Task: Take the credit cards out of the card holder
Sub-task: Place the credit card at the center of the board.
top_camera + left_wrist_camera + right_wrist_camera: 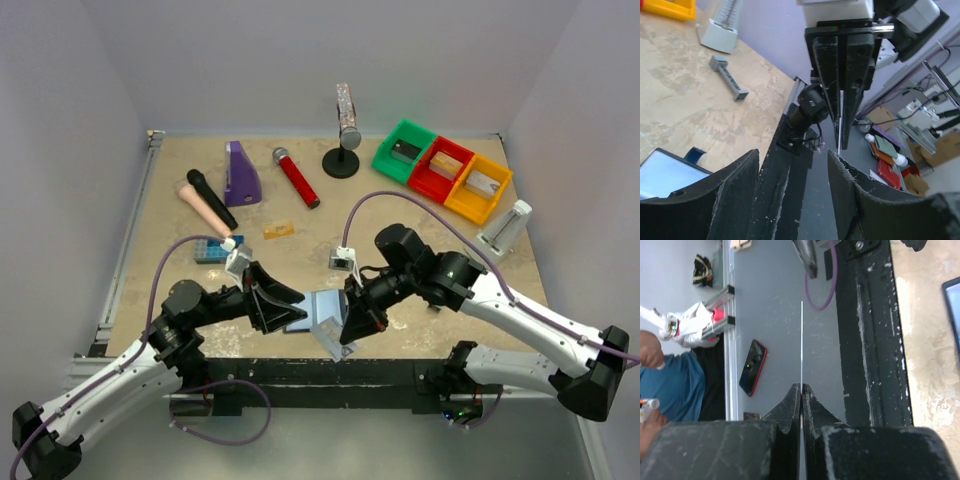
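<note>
Seemingly partway: at lower centre, the right gripper [801,388] clamps a pale card [801,340] clear of the card holder [320,306]; the left gripper [792,167] stands spread, empty.

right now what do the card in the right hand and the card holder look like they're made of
Card: likely thin stiff plastic, pale; edge-on it shows as a straight hairline, no sag. Card holder: probably leather or faux leather, navy outside, smooth blue-grey lining; the pictures cannot tell which.

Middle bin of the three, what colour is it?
Red; the middle bin shows best in the top view.
</note>
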Controlling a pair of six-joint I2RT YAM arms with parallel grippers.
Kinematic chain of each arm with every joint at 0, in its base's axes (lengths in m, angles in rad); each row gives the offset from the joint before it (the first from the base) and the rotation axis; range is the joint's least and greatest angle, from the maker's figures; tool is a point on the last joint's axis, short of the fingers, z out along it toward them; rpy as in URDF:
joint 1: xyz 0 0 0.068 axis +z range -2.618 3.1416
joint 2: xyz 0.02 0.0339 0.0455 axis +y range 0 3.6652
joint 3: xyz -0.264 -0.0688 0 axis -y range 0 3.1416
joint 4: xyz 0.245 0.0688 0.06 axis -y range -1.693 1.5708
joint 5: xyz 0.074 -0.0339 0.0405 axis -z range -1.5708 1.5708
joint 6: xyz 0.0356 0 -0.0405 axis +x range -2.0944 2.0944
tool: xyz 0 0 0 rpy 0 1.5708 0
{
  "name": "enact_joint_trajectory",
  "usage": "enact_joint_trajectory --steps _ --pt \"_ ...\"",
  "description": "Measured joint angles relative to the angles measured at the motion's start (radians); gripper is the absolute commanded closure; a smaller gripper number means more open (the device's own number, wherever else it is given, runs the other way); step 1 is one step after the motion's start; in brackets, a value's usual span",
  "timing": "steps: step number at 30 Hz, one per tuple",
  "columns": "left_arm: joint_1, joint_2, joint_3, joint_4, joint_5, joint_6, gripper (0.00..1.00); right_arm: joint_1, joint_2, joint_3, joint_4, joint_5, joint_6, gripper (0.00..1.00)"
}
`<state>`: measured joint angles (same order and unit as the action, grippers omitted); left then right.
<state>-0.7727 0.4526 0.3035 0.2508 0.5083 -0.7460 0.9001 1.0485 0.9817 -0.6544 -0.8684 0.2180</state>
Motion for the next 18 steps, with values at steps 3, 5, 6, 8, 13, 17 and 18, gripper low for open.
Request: enact_joint_trajectory --steps 3,5,6,8,13,17,18 --pt "0.000 0.023 0.000 0.056 0.076 -0.011 0.40 0.014 0.011 0.001 -0.035 -0.011 -0.022 1.00" --pt "0.000 0.038 0.001 0.082 0.110 -0.020 0.41 0.017 0.018 0.001 -0.048 -0.013 -0.030 1.00" --pt "0.000 0.049 0.003 0.093 0.130 -0.023 0.42 0.017 0.020 0.001 -0.051 -0.013 -0.034 1.00" --pt "0.000 0.074 0.008 0.112 0.166 -0.031 0.44 0.017 0.023 0.003 -0.061 -0.012 -0.040 1.00" --pt "0.000 0.124 0.010 0.143 0.231 -0.053 0.50 0.018 0.043 0.027 -0.082 -0.008 -0.044 1.00" --pt "0.000 0.149 0.011 0.141 0.263 -0.055 0.54 0.021 0.069 0.060 -0.092 -0.005 -0.048 1.00" --pt "0.000 0.153 0.013 0.138 0.266 -0.055 0.55 0.023 0.074 0.064 -0.094 -0.004 -0.048 1.00"
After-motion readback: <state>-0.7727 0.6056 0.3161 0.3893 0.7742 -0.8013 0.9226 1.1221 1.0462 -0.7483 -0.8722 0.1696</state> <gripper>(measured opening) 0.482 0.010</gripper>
